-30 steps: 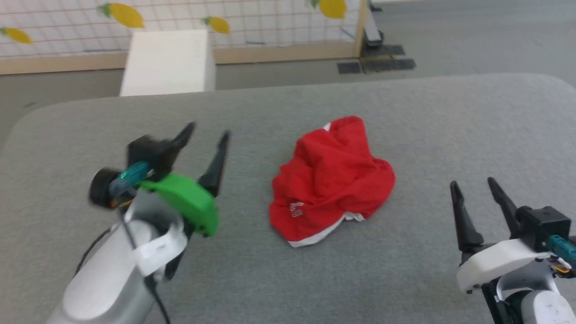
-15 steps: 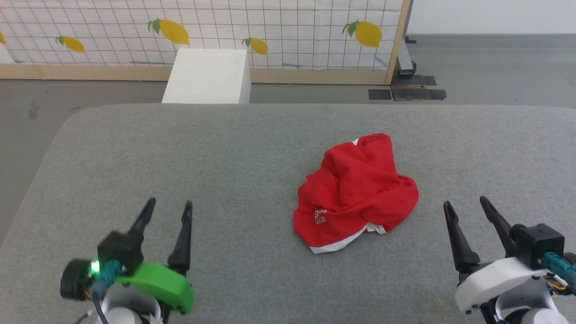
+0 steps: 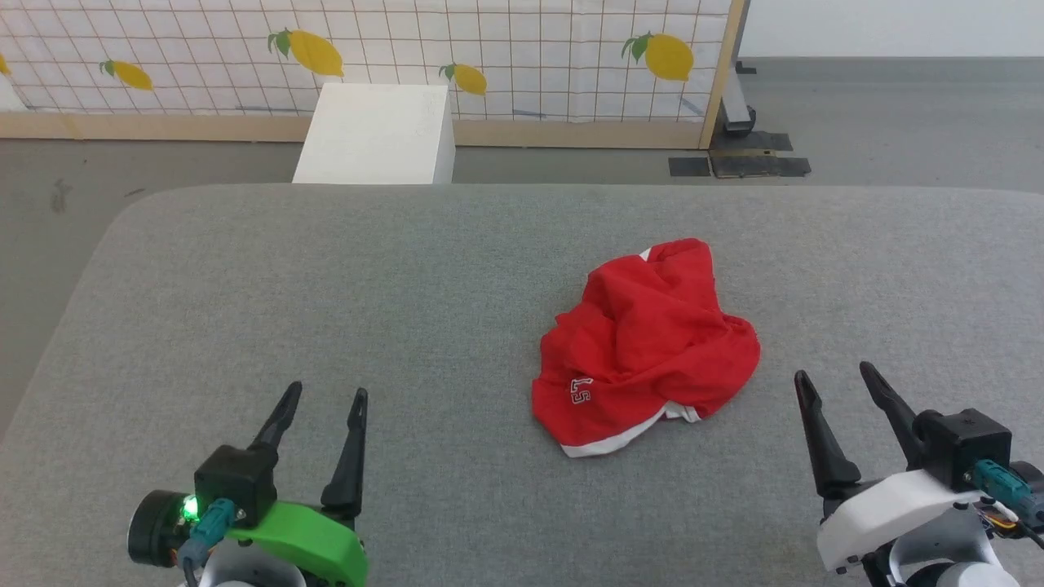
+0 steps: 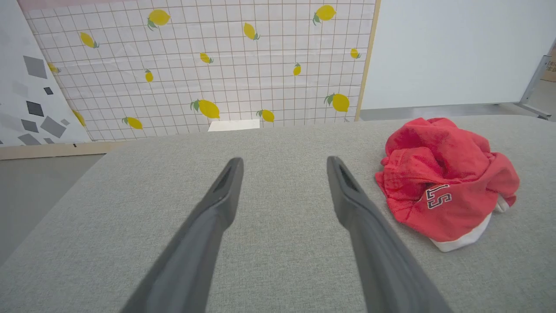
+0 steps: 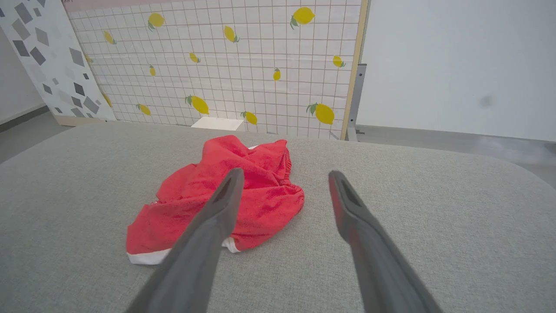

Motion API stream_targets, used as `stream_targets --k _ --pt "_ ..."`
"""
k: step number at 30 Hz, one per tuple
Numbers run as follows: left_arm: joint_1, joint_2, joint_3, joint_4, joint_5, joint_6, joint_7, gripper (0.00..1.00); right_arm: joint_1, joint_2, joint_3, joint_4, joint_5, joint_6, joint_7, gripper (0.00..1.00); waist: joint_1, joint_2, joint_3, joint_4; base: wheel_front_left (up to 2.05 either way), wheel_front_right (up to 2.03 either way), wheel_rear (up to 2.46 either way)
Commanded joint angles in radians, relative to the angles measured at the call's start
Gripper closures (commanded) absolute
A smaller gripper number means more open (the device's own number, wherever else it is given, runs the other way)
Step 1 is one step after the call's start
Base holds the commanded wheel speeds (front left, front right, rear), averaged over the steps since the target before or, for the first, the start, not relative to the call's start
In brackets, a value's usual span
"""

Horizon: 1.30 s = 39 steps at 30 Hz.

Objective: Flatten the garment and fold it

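The garment [image 3: 644,342] lies on the grey padded table [image 3: 326,269], right of centre in the head view. It sits at 3 o'clock from the left gripper [image 3: 326,390] and at 9 o'clock from the right gripper [image 3: 833,371], nearer the right one and apart from both. Both grippers hover over the near edge of the table with their 2 dark fingers spread wide, holding nothing. The garment is red soft fabric, bunched into 1 crumpled heap with deep folds. A white trim band shows along its 6 o'clock edge and a white sliver at 12 o'clock. White outlined letters show on the fold at 7 o'clock. The right wrist view shows a gathered elastic edge on the far side.
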Motion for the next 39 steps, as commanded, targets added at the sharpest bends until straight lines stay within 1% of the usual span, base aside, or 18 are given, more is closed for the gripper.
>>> stream_targets --k 1,3,5,7,9,11,16,20,22,26,30,35,36,37,39 --pt "-0.010 0.001 -0.003 0.002 0.012 -0.005 -0.005 0.00 0.011 -0.003 0.003 -0.002 -0.006 -0.001 0.004 0.00 0.0000 -0.0001 0.001 0.002 0.00 0.00 0.00" --pt "-0.011 -0.004 -0.009 0.002 0.012 -0.007 -0.004 0.00 0.011 -0.016 0.014 -0.009 -0.011 -0.001 0.011 0.00 0.0000 -0.0001 0.007 0.007 0.00 0.00 0.00" --pt "-0.015 -0.010 -0.018 0.002 0.015 -0.010 -0.001 0.00 0.007 -0.034 0.036 -0.014 -0.009 -0.001 0.046 0.00 0.0000 -0.0001 0.016 0.018 0.00 0.00 0.00" --pt "-0.023 -0.017 -0.030 0.005 0.018 -0.015 0.003 0.00 0.003 -0.061 0.080 -0.013 0.000 -0.001 0.128 0.00 0.0000 -0.0001 0.025 0.033 0.00 0.00 0.00" --pt "-0.032 -0.025 -0.039 0.007 0.021 -0.017 0.007 0.00 -0.016 -0.084 0.118 -0.038 0.021 -0.001 0.183 0.00 0.0000 -0.0001 0.037 0.050 0.00 0.00 0.00" --pt "-0.038 -0.030 -0.043 0.011 0.022 -0.017 0.009 0.00 -0.036 -0.113 0.171 -0.051 0.042 -0.001 0.262 0.00 0.0000 -0.0001 0.050 0.066 0.00 0.00 0.00" --pt "-0.061 -0.041 -0.056 0.020 0.030 -0.027 0.008 0.00 -0.131 -0.181 0.310 -0.049 0.096 -0.001 0.452 0.00 0.0000 -0.0001 0.097 0.111 0.00 0.00 0.00" --pt "-0.090 -0.056 -0.064 0.034 0.032 -0.033 0.014 0.00 -0.229 -0.219 0.415 -0.022 0.146 -0.001 0.559 0.00 0.0000 -0.0001 0.134 0.153 0.00 0.00 0.00" --pt "-0.105 -0.063 -0.070 0.043 0.035 -0.039 0.014 0.00 -0.273 -0.232 0.434 0.011 0.150 -0.001 0.594 0.00 0.0000 -0.0001 0.145 0.174 0.00 0.00 0.00" --pt "-0.129 -0.078 -0.073 0.055 0.039 -0.040 0.010 0.00 -0.343 -0.248 0.468 0.086 0.152 -0.001 0.633 0.00 0.0000 -0.0001 0.173 0.206 0.00 0.00 0.00" --pt "-0.145 -0.088 -0.079 0.065 0.043 -0.046 0.006 0.00 -0.392 -0.260 0.490 0.169 0.153 -0.001 0.640 0.00 0.0000 -0.0001 0.196 0.231 0.00 0.00 0.00" --pt "-0.162 -0.099 -0.083 0.077 0.045 -0.050 0.000 0.00 -0.423 -0.258 0.497 0.256 0.158 -0.001 0.647 0.00 0.0000 -0.0001 0.216 0.253 0.00 0.00 0.00" --pt "-0.163 -0.100 -0.083 0.080 0.045 -0.050 -0.001 0.00 -0.424 -0.259 0.503 0.268 0.160 -0.001 0.653 0.33 0.0000 -0.0001 0.217 0.255 0.00 0.00 0.00" --pt "-0.165 -0.102 -0.083 0.083 0.045 -0.050 -0.002 0.00 -0.425 -0.262 0.511 0.279 0.163 -0.001 0.657 1.00 0.0000 -0.0001 0.217 0.256 0.00 0.00 0.00" --pt "-0.164 -0.102 -0.081 0.091 0.043 -0.050 -0.004 0.00 -0.425 -0.264 0.525 0.291 0.176 -0.001 0.658 1.00 0.0000 -0.0001 0.210 0.253 0.00 0.00 0.00"
